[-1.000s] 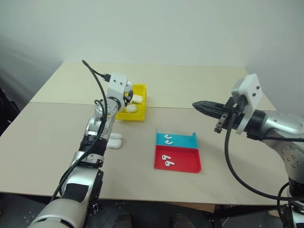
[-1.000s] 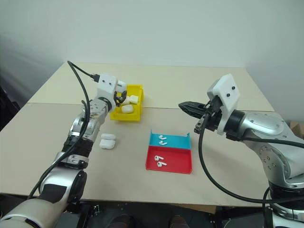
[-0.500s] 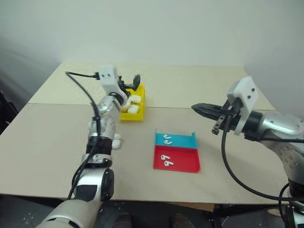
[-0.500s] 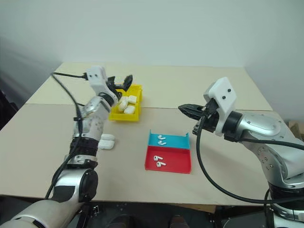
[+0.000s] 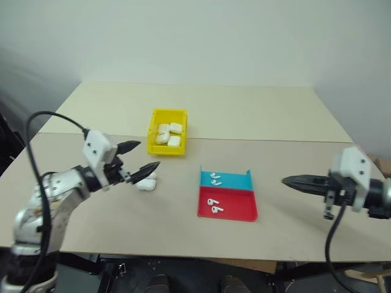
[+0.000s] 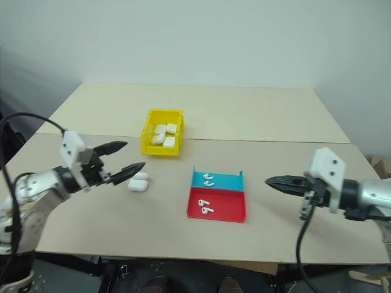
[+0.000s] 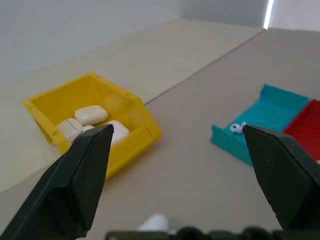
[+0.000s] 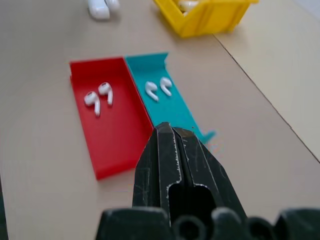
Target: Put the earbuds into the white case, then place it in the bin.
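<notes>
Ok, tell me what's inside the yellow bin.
The yellow bin holds several closed white cases packed together, about four, on its floor. Whether earbuds sit inside those cases cannot be seen, since their lids are shut.

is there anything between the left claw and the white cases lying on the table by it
Nothing visible stands in the way. The left claw hangs open just beside the two white cases on the table, with bare tabletop between them. The yellow bin lies farther back, and the red-and-blue tray is off to the side, both clear of that path.
</notes>
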Available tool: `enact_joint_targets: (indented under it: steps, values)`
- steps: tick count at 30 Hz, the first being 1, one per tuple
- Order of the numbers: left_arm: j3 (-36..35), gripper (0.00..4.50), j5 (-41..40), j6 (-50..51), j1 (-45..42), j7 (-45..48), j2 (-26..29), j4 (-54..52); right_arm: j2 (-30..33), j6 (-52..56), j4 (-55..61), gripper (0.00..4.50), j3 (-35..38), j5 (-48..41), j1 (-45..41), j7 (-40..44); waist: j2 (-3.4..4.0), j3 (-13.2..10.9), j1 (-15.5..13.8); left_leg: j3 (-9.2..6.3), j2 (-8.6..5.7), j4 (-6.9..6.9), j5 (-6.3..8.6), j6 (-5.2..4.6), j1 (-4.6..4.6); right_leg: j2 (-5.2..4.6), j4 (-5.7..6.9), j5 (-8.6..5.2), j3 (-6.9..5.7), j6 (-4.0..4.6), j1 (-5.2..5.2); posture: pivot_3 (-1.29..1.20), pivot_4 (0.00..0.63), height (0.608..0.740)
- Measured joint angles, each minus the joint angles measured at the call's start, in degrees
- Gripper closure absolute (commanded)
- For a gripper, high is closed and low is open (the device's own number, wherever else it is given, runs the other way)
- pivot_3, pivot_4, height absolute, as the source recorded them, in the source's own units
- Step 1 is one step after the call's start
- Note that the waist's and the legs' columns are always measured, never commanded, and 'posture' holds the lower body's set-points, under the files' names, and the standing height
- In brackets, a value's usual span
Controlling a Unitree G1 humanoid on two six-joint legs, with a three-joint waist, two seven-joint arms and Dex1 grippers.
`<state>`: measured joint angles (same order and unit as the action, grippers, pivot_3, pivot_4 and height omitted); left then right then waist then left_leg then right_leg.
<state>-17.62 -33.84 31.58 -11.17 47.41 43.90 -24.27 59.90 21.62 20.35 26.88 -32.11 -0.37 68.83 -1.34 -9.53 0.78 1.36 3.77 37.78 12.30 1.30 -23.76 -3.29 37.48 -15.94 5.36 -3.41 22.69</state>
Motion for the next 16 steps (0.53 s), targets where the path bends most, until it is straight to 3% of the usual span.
enact_joint_targets:
  steps: [6,16]
  values:
    - [-9.03,0.01,-4.45,-0.23,9.02,8.78,7.31,-2.17,2.84,-7.33,-6.08,4.50,7.07,0.73,5.52,12.19,-0.02,-0.01,0.15,0.10,0.10,-0.08,0.01,0.01,0.57,0.02,-0.21,-0.10,0.01,0.04,-0.51,0.00,0.150,0.740]
    - [-10.04,0.01,-4.72,-1.38,11.10,14.13,10.56,-0.60,3.44,-8.72,-6.75,4.50,7.29,2.18,5.44,12.09,-0.02,-0.01,0.18,0.16,0.12,-0.10,0.03,0.00,0.47,0.02,-0.33,-0.09,0.05,0.04,-0.46,0.00,0.150,0.740]
